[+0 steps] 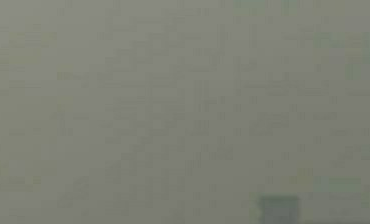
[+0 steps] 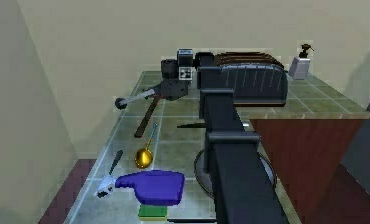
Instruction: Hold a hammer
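My end effector [image 2: 130, 101] reaches across the tiled bench [image 2: 323, 100]. A brown-handled tool (the hammer [image 2: 148, 120], by its shape) lies close beside its fingers. I cannot tell whether I hold anything. The blue bottle [image 2: 153, 187] lies farther back toward me.

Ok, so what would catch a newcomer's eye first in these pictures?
The dark arm rises up the arm side view's middle over a tiled counter, with its tool at the far end by a brown stick-like thing. A bright blue bottle-like thing lies at the counter's near edge, and a dark toaster stands at the back by the wall.
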Robot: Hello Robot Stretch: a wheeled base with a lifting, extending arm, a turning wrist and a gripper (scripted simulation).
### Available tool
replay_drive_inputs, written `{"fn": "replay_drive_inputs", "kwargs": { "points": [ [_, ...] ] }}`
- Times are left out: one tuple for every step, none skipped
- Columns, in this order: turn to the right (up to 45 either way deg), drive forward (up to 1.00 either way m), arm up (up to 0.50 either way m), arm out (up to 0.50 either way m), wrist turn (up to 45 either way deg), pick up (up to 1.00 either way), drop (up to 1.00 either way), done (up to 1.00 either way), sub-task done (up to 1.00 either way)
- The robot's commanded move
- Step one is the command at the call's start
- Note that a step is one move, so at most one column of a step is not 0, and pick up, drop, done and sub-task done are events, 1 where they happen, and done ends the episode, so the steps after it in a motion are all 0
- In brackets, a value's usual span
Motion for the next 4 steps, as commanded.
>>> {"fn": "replay_drive_inputs", "kwargs": {
  "points": [
    [0.0, 0.00, 0.00, 0.00, 6.0, 0.00, 0.00, 0.00, 0.00],
    [0.0, 0.00, 0.00, 0.02, 0.0, 0.00, 0.00, 0.00, 0.00],
    [0.0, 0.00, 0.00, 0.00, 0.0, 1.00, 0.00, 0.00, 0.00],
    [0.0, 0.00, 0.00, 0.00, -3.0, 0.00, 0.00, 0.00, 0.00]
  ]
}}
